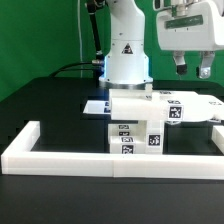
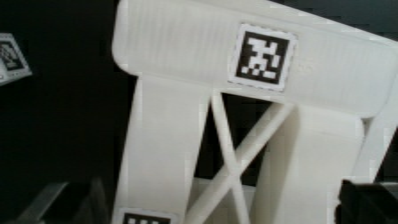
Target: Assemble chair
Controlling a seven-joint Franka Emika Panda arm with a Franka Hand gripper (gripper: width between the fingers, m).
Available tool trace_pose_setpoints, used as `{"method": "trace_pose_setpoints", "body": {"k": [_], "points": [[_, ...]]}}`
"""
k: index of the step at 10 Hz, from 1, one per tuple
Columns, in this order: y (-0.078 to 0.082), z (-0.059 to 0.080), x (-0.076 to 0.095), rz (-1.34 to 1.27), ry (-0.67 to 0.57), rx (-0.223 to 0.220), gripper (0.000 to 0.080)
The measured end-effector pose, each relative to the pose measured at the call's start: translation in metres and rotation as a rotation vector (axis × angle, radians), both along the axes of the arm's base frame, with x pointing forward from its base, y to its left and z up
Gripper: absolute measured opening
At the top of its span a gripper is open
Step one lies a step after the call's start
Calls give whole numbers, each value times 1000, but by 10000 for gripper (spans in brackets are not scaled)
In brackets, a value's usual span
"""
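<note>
The chair, a set of matte white blocky chair parts (image 1: 140, 125) bearing small black-and-white square tags, sits in a tight cluster at the middle of the black bench (image 1: 40, 110). Tagged blocks are stacked at the front, and a flat white slab (image 1: 175, 104) lies across them, reaching toward the exterior view's right. The wrist view is filled by a white frame piece with crossed struts (image 2: 160, 120), tagged on its broad cross-rail. Whether any of these parts are joined I cannot tell. Nothing reads as a standing chair, so I judge that most of the assembly is yet to be done. A long low white border rail (image 1: 110, 160) runs just in front of the cluster. The claw (image 1: 192, 68) hangs above the slab's right end, well clear of it, with its jaws spread wide and holding nothing.
</note>
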State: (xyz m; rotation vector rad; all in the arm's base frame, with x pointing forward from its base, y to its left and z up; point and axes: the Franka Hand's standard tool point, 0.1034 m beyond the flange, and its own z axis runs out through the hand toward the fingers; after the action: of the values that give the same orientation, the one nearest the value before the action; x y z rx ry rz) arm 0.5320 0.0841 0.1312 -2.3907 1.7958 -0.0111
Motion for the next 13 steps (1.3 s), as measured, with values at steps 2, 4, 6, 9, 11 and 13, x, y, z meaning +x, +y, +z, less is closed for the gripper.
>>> {"method": "trace_pose_setpoints", "body": {"k": [2,4,6,9,11,13], "points": [[5,0,-1,19,2,-5,649],[44,1,-12,223,2,-50,649],[64,-7,-24,410,-45,-75,649],[70,-11,-29,423,-41,-75,649],[85,-18,-42,478,-46,-92,649],[103,-29,-65,499,-45,-97,649]]}}
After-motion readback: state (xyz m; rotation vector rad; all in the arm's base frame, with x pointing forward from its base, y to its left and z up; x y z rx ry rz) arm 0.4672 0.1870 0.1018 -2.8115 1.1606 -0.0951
